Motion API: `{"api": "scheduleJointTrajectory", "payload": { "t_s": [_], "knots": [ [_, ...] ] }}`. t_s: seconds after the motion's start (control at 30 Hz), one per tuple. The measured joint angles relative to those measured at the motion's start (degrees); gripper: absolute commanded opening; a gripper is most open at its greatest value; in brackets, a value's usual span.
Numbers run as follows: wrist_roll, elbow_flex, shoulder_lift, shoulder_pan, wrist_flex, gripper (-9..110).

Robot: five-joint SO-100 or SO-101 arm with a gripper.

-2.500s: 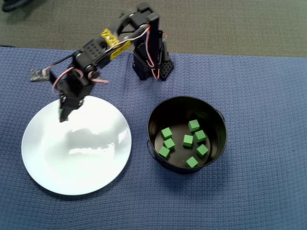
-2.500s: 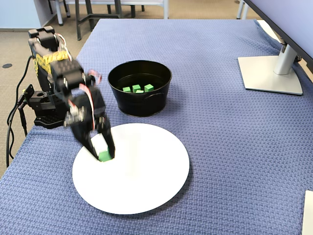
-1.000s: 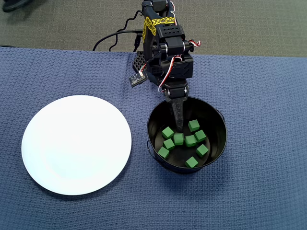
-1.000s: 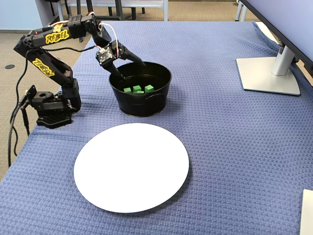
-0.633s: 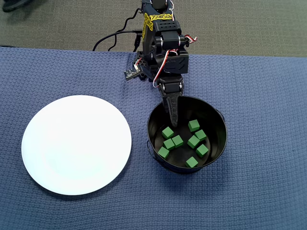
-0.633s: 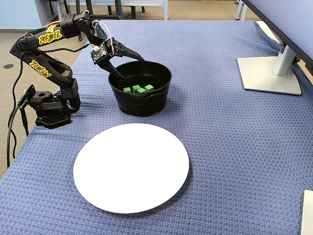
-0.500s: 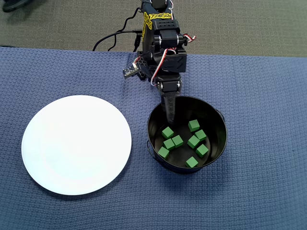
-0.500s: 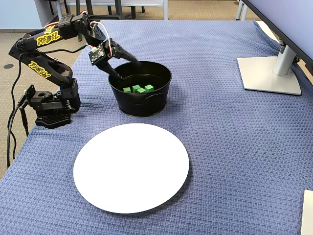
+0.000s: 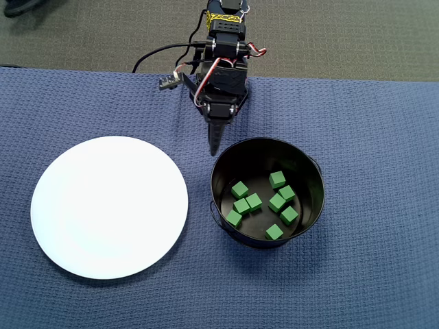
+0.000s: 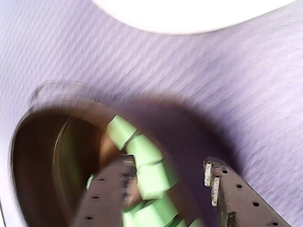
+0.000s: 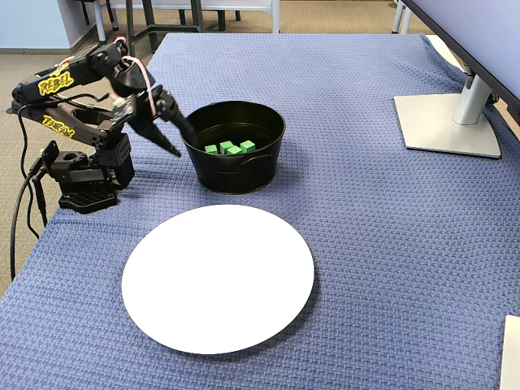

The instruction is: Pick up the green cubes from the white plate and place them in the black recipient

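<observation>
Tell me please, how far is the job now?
Done: the plate is bare, and nine cubes are visible in the pot in the overhead view. In hand: nothing; the gripper is open and empty, outside the pot's rim. Left: no cube is visible outside the pot, so the job looks finished.

Nine green cubes [image 9: 254,201] are counted in the overhead view, all inside one black recipient [image 9: 309,166] at the right. One white plate [image 9: 110,207] is seen at the left, with nothing counted on it. One arm with one pincer [image 9: 214,149] is seen at the far side of the blue-covered surface [image 9: 370,274].
</observation>
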Motion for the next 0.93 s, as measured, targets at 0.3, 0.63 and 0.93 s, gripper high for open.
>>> {"api": "scheduleJointTrajectory", "payload": {
  "t_s": [0.3,0.63,0.93],
  "knots": [
    [-0.70,10.11,13.36,2.20,3.87,1],
    [-0.70,12.83,16.79,3.43,4.13,0],
    [-0.70,12.83,16.79,3.43,4.66,0]
  ]
}}
